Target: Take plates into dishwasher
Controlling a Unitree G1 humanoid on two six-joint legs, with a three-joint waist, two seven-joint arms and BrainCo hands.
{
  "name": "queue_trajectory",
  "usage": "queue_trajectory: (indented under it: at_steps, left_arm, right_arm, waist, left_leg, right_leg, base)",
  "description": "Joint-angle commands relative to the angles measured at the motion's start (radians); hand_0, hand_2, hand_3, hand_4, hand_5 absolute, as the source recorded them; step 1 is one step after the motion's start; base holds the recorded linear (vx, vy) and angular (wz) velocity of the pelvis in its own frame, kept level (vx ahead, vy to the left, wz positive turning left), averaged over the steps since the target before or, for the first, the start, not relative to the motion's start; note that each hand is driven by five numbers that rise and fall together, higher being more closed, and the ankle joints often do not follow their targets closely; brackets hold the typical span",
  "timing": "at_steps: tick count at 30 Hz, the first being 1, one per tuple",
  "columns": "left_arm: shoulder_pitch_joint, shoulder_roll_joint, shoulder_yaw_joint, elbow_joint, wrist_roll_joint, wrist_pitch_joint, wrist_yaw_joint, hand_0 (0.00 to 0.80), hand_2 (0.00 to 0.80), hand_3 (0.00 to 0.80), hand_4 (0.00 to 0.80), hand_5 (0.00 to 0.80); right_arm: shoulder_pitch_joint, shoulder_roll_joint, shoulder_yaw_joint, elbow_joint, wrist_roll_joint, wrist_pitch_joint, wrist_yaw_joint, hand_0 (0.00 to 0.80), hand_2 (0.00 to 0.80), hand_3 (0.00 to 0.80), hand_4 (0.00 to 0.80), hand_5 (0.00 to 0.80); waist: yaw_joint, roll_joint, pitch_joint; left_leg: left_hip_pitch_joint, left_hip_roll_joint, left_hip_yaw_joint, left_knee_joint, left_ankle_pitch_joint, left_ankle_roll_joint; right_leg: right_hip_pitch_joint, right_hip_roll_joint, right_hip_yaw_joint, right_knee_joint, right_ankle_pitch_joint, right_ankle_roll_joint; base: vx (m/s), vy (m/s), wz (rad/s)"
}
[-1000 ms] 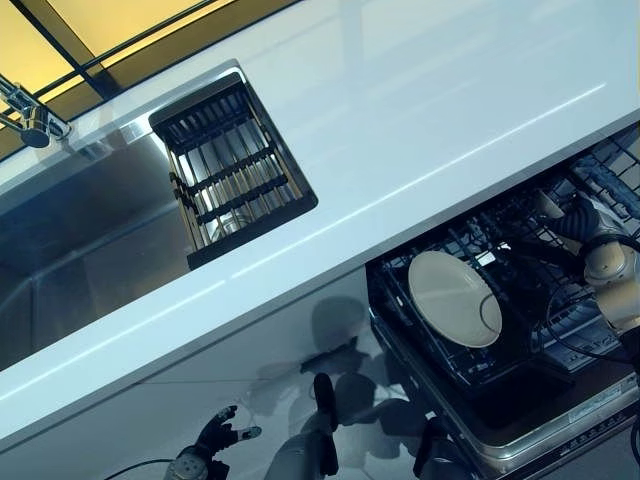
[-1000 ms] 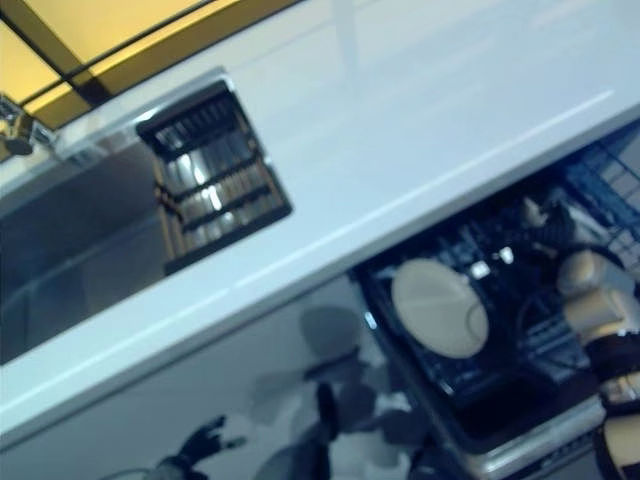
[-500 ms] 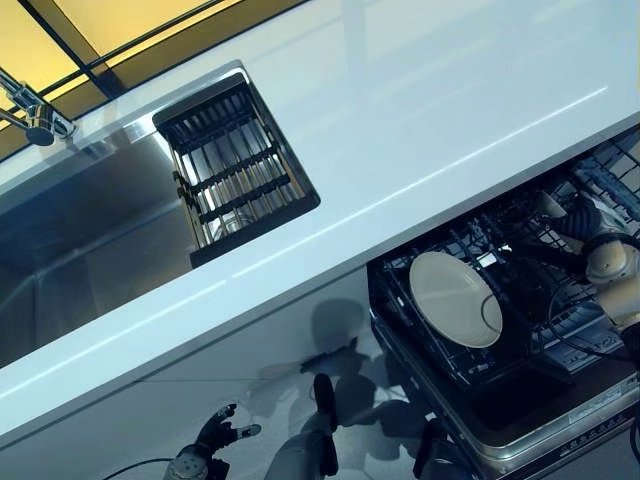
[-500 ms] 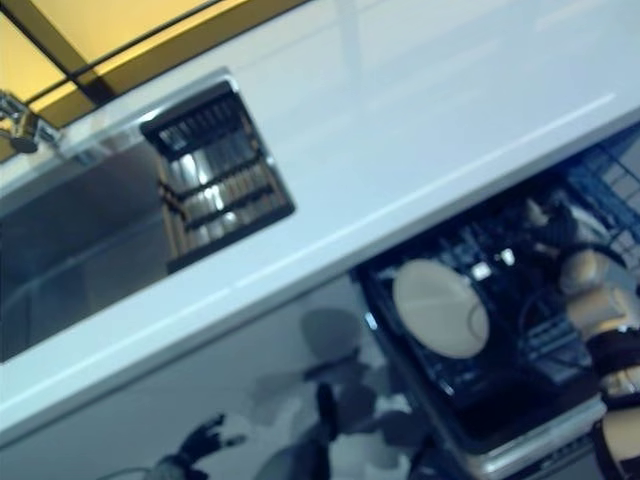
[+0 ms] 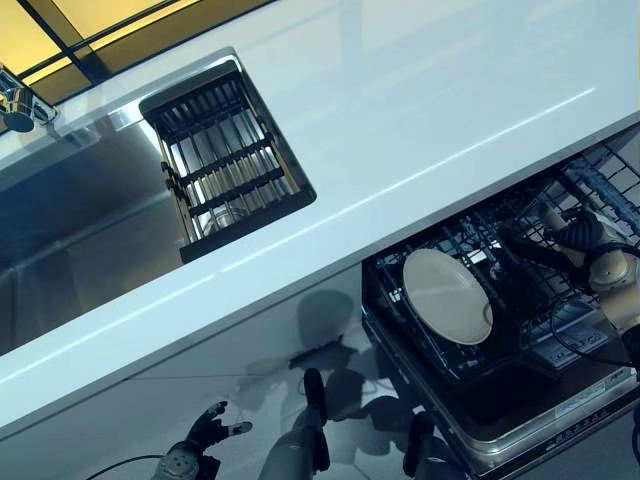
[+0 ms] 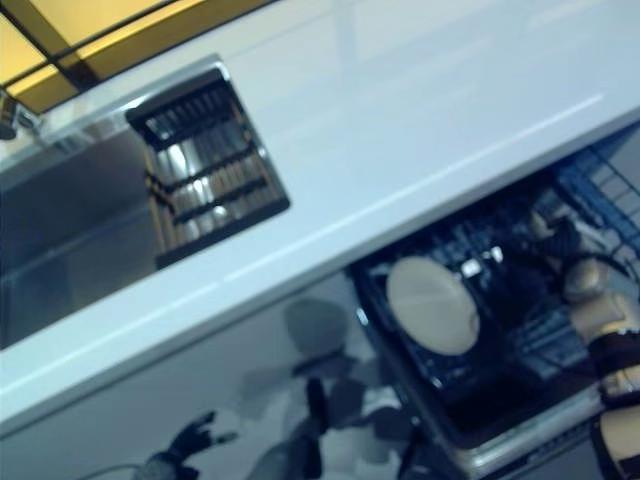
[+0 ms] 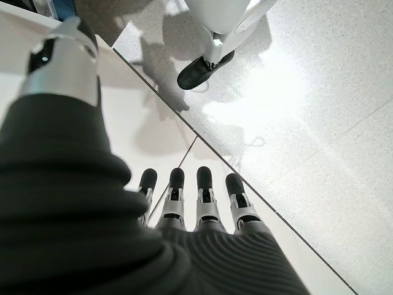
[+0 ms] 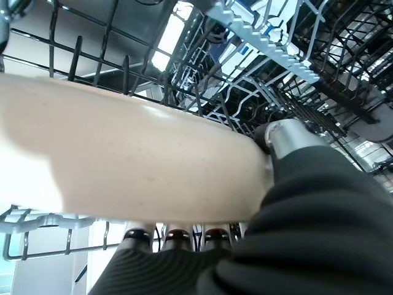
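A cream plate (image 5: 447, 296) stands tilted in the lower rack (image 5: 470, 232) of the pulled-out dishwasher. My right hand (image 5: 572, 236) holds another plate in the rack, to the right of the first. In the right wrist view this second plate (image 8: 135, 160) fills the picture, with the thumb (image 8: 288, 138) curled over its rim and the fingers (image 8: 178, 236) beneath it. Dark rack wires (image 8: 245, 61) show behind it. My left hand (image 5: 207, 434) hangs low by the cabinet front, with straight fingers (image 7: 206, 200) holding nothing above the pale floor.
A white counter (image 5: 420, 110) runs across above the dishwasher. A steel sink (image 5: 80, 230) sits at the left, with a black drainer rack (image 5: 225, 160) in it and a faucet (image 5: 15, 105) at its far corner. The open dishwasher door (image 5: 540, 420) juts out below.
The whole picture has shifted a little, so the camera moved. The plates and my right hand keep their places in the rack. The left hand stays hanging.
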Motion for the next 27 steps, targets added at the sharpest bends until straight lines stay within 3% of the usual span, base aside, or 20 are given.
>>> queue_trajectory:
  at_steps: [1,14,27]
  left_arm:
    - [-0.037,0.041,0.006,-0.009,-0.027,-0.001,0.017,0.0,0.0,0.0,0.0,0.0]
    - [-0.049,0.041,-0.012,-0.02,-0.029,-0.001,0.009,0.0,0.0,0.0,0.0,0.0]
    - [-0.063,0.047,-0.018,-0.028,-0.029,-0.003,0.008,0.0,0.0,0.0,0.0,0.0]
  right_arm:
    - [-0.098,-0.032,0.056,0.041,0.023,-0.001,-0.001,0.8,0.8,0.8,0.8,0.8]
    - [-0.155,-0.027,0.102,0.067,-0.018,0.0,0.006,0.8,0.8,0.8,0.8,0.8]
    - [-0.219,-0.001,0.145,0.097,-0.051,0.05,-0.002,0.8,0.8,0.8,0.8,0.8]
  waist:
    - [0.041,-0.012,0.004]
    - [0.051,0.004,0.015]
    - [0.068,0.002,0.024]
  left_leg:
    - [0.032,0.091,-0.019,0.009,-0.054,-0.088]
    - [0.009,0.079,-0.027,0.009,-0.05,-0.085]
    - [-0.012,0.074,-0.029,0.008,-0.046,-0.08]
  right_leg:
    - [-0.038,-0.015,0.008,0.066,0.028,0.009]
    - [-0.06,-0.018,0.007,0.072,0.028,0.007]
    - [-0.077,-0.02,0.002,0.069,0.037,0.01]
  base:
    - [0.0,0.0,0.0]
    - [-0.004,0.008,0.01]
    - [0.0,0.0,0.0]
